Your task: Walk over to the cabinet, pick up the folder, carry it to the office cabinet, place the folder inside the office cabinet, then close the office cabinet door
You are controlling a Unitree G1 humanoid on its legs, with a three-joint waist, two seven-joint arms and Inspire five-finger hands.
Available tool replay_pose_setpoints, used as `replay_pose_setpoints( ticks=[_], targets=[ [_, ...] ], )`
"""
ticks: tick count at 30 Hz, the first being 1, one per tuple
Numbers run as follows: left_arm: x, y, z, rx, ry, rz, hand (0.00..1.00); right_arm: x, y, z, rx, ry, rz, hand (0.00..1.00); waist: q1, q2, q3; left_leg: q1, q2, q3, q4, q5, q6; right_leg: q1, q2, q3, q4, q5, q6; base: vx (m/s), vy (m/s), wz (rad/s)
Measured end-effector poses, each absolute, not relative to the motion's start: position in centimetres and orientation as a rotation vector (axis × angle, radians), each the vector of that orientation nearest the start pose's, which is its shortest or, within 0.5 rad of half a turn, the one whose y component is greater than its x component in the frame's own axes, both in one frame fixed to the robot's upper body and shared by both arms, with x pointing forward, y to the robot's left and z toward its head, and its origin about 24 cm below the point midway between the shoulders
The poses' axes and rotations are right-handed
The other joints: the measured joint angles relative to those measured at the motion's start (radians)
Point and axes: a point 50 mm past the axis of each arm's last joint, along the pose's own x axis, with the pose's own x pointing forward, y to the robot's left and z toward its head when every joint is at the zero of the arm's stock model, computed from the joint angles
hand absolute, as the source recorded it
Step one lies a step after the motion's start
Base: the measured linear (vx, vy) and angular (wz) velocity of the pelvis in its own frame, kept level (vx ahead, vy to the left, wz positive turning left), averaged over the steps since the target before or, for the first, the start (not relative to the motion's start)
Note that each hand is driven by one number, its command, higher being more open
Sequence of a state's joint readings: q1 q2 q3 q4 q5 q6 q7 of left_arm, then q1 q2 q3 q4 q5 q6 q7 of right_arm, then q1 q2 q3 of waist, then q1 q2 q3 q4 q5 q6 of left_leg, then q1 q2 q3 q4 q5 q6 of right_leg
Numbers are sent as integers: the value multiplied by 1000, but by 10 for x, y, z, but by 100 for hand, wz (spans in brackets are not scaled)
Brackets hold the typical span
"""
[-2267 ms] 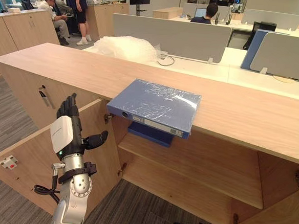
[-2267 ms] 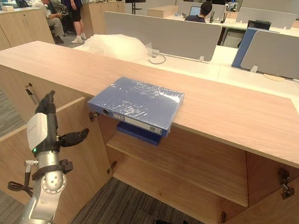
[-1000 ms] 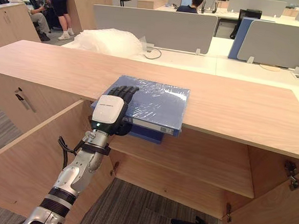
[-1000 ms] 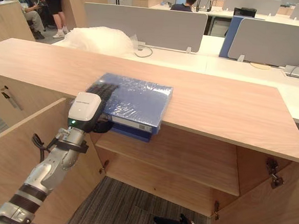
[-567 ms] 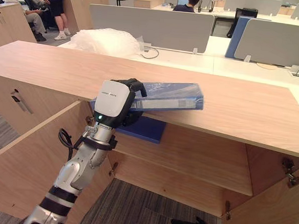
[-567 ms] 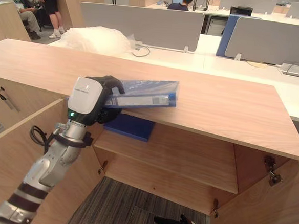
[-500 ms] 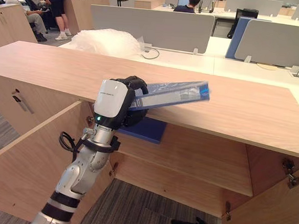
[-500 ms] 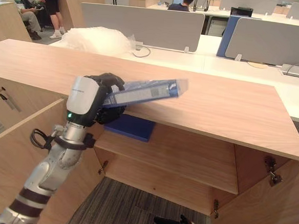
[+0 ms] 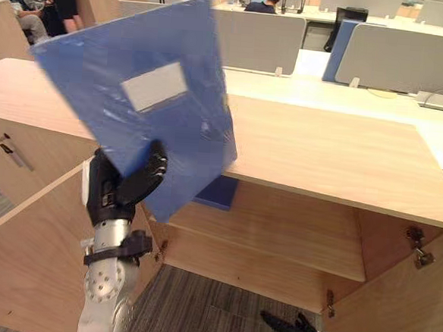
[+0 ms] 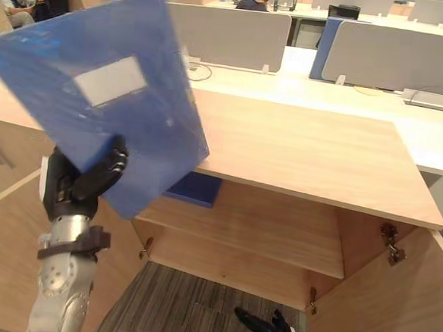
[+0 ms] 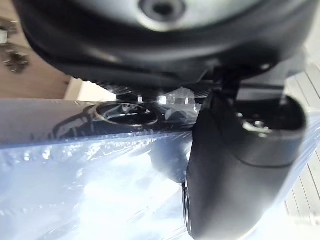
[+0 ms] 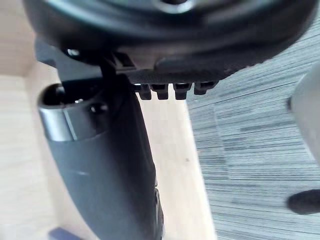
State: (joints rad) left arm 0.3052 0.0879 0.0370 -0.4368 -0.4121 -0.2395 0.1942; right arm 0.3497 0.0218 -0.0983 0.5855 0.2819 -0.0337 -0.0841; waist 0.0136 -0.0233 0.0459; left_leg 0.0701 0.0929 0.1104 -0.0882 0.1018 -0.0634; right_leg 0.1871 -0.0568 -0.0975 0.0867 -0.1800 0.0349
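My left hand [image 9: 113,193] is shut on the blue plastic-wrapped folder [image 9: 143,92], thumb across its front face, fingers behind it. The folder stands nearly upright in the air, tilted left, above and in front of the open office cabinet [image 9: 336,155], clear of the cabinet's top. In the left wrist view the thumb [image 11: 235,165] presses on the shiny folder cover [image 11: 75,190]. My right hand [image 12: 105,165] hangs low over the grey carpet beside a wooden panel, fingers straight, holding nothing.
The cabinet's inner shelf [image 9: 278,223] carries a second blue folder [image 9: 218,192] at its left end. Both doors stand open: left door [image 9: 25,251], right door [image 9: 416,316]. Desk partitions [image 9: 400,61] and seated people are behind.
The left hand closed on the folder's edge, lifted it off the cabinet top and swung it upright toward me. The view has also shifted slightly.
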Motion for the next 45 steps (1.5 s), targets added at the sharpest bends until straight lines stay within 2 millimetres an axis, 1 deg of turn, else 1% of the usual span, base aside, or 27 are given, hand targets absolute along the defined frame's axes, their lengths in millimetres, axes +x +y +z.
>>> replay_pose_setpoints(
  ticks=[2, 3, 4, 5, 6, 8, 9, 10, 11, 12, 14, 17, 18, 19, 20, 21, 23, 24, 26, 27, 28, 31, 34, 38, 40, 44, 45],
  targets=[
    [177, 196, 97, -443, -355, 276, 0, 94, -176, -107, 368, 712, -480, 100, -9, 0, 0, 7, 15, 26, 0, -10, -4, -9, 8, 27, 1, 6, 0, -75, 5, -32],
    [176, 195, 98, -461, -359, 273, 0, 97, -177, -99, 393, 664, -497, 100, -13, 1, -1, 9, 17, 31, 0, -14, -10, -9, 8, 31, 2, 6, 1, -77, 6, -32],
    [173, 193, 99, -511, -364, 262, 0, 105, -177, -79, 471, 555, -522, 100, -19, 3, -2, 15, 20, 43, 0, -18, -8, -13, 9, 42, 5, 6, 1, -71, 9, -30],
    [171, 190, 100, -569, -365, 246, 0, 113, -181, -58, 516, 442, -544, 100, -23, 9, -10, 18, 22, 58, 0, -20, -9, -21, 9, 55, 10, 6, 2, -66, 15, -33],
    [170, 187, 100, -599, -364, 234, 0, 116, -184, -46, 518, 387, -554, 100, -24, 13, -16, 17, 24, 67, 0, -21, -9, -29, 9, 64, 15, 6, 2, -46, 20, -35],
    [170, 182, 101, -669, -367, 206, 0, 129, -194, -8, 499, 195, -586, 100, -25, 21, -30, 17, 27, 88, 0, -21, -11, -45, 11, 84, 26, 6, 3, -18, 15, -31],
    [170, 181, 102, -676, -367, 197, 0, 133, -199, 7, 490, 122, -603, 100, -27, 23, -36, 19, 29, 96, 1, -17, -7, -47, 13, 93, 29, 6, 3, 4, 10, -28],
    [170, 180, 102, -682, -365, 187, 0, 135, -204, 22, 427, 55, -630, 100, -27, 24, -45, 21, 30, 105, 1, -18, -7, -51, 15, 103, 30, 6, 3, 11, 6, -20],
    [170, 180, 102, -685, -364, 185, 0, 135, -207, 29, 391, 28, -651, 100, -27, 25, -50, 21, 31, 108, 1, -18, -8, -52, 16, 105, 30, 6, 3, 18, 5, -21],
    [171, 179, 101, -696, -362, 181, 0, 136, -214, 43, 303, -28, -702, 100, -29, 27, -52, 24, 32, 118, 2, -20, -11, -54, 19, 114, 31, 6, 3, 10, 3, -22],
    [171, 178, 101, -703, -357, 182, 0, 137, -220, 55, 195, -67, -760, 100, -29, 33, -57, 23, 37, 131, 2, -23, -14, -66, 24, 130, 36, 6, 3, 3, -2, -24],
    [171, 177, 101, -712, -352, 182, 0, 136, -222, 78, 17, -138, -840, 100, -41, 48, -66, 24, 43, 138, 2, -26, -18, -70, 31, 141, 38, 6, 4, -3, -19, -11],
    [172, 176, 101, -714, -352, 176, 0, 137, -221, 83, 0, -159, -843, 100, -42, 51, -68, 24, 44, 142, 2, -26, -19, -73, 33, 146, 40, 6, 4, -11, -13, -20],
    [175, 174, 102, -718, -356, 164, 0, 140, -220, 92, -31, -210, -834, 100, -42, 57, -71, 24, 48, 155, 4, -29, -21, -82, 36, 160, 46, 6, 4, -22, -11, -24],
    [178, 173, 102, -719, -360, 152, 0, 148, -219, 103, -22, -271, -812, 100, -46, 62, -70, 24, 50, 159, 14, -34, -20, -83, 38, 166, 51, 6, 4, -30, -12, -23],
    [181, 172, 102, -719, -360, 144, 0, 153, -218, 109, -15, -305, -801, 100, -48, 64, -70, 24, 51, 161, 18, -36, -21, -83, 39, 169, 53, 6, 4, -47, -18, -18],
    [191, 170, 100, -696, -353, 99, 0, 176, -213, 136, 31, -468, -731, 100, -50, 71, -75, 27, 54, 182, 21, -39, -20, -98, 46, 192, 66, 6, 4, -57, -12, -25],
    [194, 170, 100, -684, -352, 81, 0, 181, -210, 143, 54, -512, -708, 100, -50, 74, -75, 27, 55, 183, 22, -39, -20, -99, 46, 193, 68, 6, 4, -57, -1, -16],
    [202, 168, 102, -640, -354, 3, 0, 190, -203, 165, 137, -660, -600, 100, -50, 76, -74, 28, 54, 183, 23, -39, -20, -99, 47, 197, 69, 8, 6, -49, 4, -2],
    [203, 168, 102, -631, -357, -14, 0, 192, -201, 169, 175, -688, -563, 100, -50, 75, -74, 28, 53, 183, 23, -39, -20, -99, 47, 197, 69, 8, 7, -38, 14, -1],
    [206, 169, 104, -610, -364, -43, 0, 194, -198, 175, 248, -731, -478, 100, -50, 72, -72, 28, 53, 183, 23, -39, -20, -99, 46, 197, 69, 8, 7, 0, 0, 0],
    [210, 171, 107, -556, -369, -91, 0, 202, -191, 182, 348, -760, -277, 100, -51, 67, -69, 27, 49, 184, 23, -40, -18, -98, 43, 199, 66, 10, 10, 0, 0, 0],
    [214, 171, 111, -504, -382, -143, 0, 216, -185, 177, 361, -711, -111, 100, -51, 64, -66, 27, 47, 184, 23, -39, -15, -97, 40, 199, 65, 12, 13, 0, 0, 0],
    [220, 163, 111, -420, -353, -253, 0, 241, -168, 166, 359, -548, 193, 100, -49, 63, -63, 27, 41, 178, 19, -36, -10, -92, 36, 190, 64, 13, 14, -23, 14, 5],
    [220, 158, 108, -399, -329, -296, 0, 245, -167, 164, 328, -498, 298, 100, -46, 60, -59, 31, 38, 170, 13, -33, -6, -84, 33, 183, 63, 13, 14, -11, 13, 14],
    [221, 164, 103, -352, -284, -318, 0, 251, -169, 170, 297, -435, 441, 100, -45, 57, -55, 33, 30, 156, 4, -29, -2, -78, 27, 172, 60, 14, 16, -17, 13, 11],
    [221, 165, 103, -353, -282, -319, 0, 251, -170, 171, 294, -430, 452, 100, -45, 56, -55, 33, 29, 156, 3, -29, -2, -77, 26, 171, 60, 14, 16, -25, 15, 4]
  ],
)
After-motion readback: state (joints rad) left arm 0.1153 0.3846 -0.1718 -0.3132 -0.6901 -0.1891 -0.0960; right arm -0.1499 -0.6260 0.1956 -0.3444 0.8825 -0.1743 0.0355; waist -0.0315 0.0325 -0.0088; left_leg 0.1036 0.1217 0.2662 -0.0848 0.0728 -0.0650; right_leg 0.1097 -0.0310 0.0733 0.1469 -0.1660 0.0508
